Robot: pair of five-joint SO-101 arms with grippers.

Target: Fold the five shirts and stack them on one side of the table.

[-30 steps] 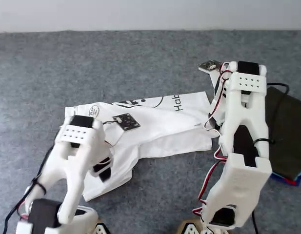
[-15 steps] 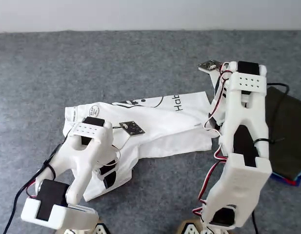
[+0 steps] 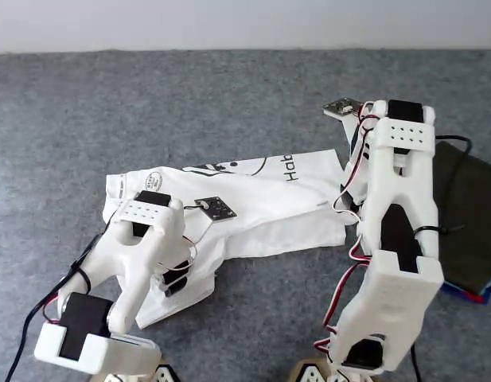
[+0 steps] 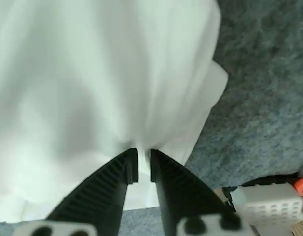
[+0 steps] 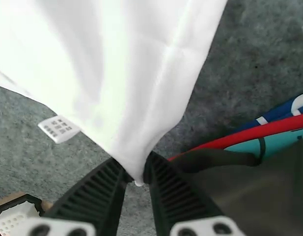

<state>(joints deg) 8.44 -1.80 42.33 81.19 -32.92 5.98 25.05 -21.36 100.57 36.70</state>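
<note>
White shirt (image 3: pixel 261 199) flat on the grey table (image 3: pixel 229 95), mid-scene. Long axis left to right, with the right end a little farther back than the left. Rumpled at the near-left, smoother toward the right.

Left gripper (image 4: pixel 144 164) down at the near-left end of the cloth. Jaws drawn almost together on a raised fold of white fabric, with bare table just beyond the hem.

Right gripper (image 5: pixel 136 172) at the opposite end, on the shirt's near-right corner. Jaws closed on that corner and the cloth fanning away from the tips.

So: one grip at each end of the long axis, both on the near edge, shirt lying away from both sets of jaws toward the far side. Probably a set-up for carrying the near edge over onto the far half — both ends need to travel together or the span between them sags.

Dark shirt (image 3: pixel 468 215) on the right side of the table, on top of a pile with blue and red edges (image 3: pixel 472 293) showing beneath. Pile just beside the right grip — nearer the right arm, well apart from the left. Likely the stacking spot.
</note>
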